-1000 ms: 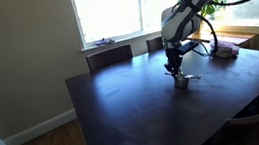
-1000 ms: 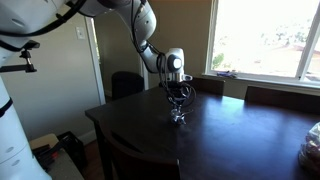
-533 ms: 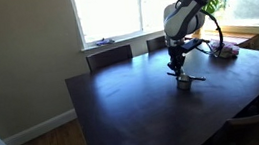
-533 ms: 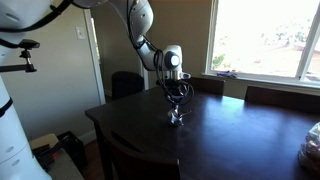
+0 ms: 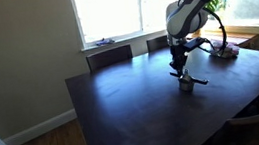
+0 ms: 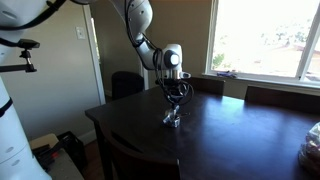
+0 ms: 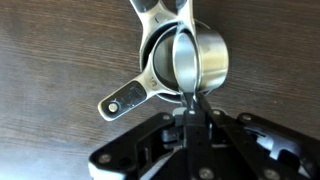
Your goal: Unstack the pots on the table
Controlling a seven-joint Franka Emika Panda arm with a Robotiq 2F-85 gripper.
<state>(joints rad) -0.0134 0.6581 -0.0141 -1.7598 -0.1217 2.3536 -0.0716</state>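
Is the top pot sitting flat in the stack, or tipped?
Tipped. In the wrist view the top pot leans on edge inside the lower one, its rim pinched by the shut hand.

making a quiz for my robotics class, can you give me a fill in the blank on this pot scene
The gripper is ___ on the rim of the pots.
The table under them is dark ___.
The pots are made of shiny grey ___.
Missing words: shut; brown; metal.
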